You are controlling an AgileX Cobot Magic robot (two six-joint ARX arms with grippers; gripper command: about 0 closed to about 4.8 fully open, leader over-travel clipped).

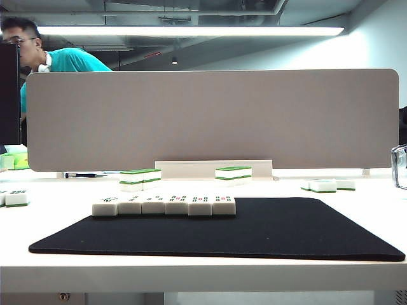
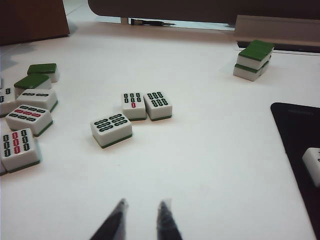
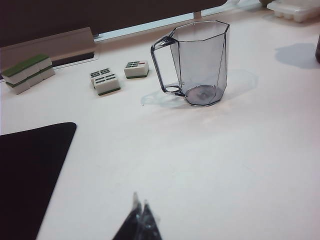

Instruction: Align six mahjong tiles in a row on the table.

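Observation:
Six mahjong tiles (image 1: 164, 206) stand side by side in one row, faces up, along the back edge of the black mat (image 1: 254, 232) on the white table (image 1: 203, 272). One end tile (image 2: 312, 164) of the row shows in the left wrist view. Neither arm appears in the exterior view. My left gripper (image 2: 143, 202) hovers over bare table short of three loose face-up tiles (image 2: 132, 105), open with nothing between its fingers. My right gripper (image 3: 140, 200) hangs over bare table beside the mat's corner (image 3: 30, 165), shut and empty.
A clear plastic jug (image 3: 200, 60) stands on the right. Green-topped stacked tiles (image 1: 140, 178) (image 1: 233, 173) sit by the grey divider (image 1: 210, 117). More loose tiles lie far left (image 2: 25, 120) and right (image 1: 327, 185). A person (image 1: 60, 60) is behind the divider.

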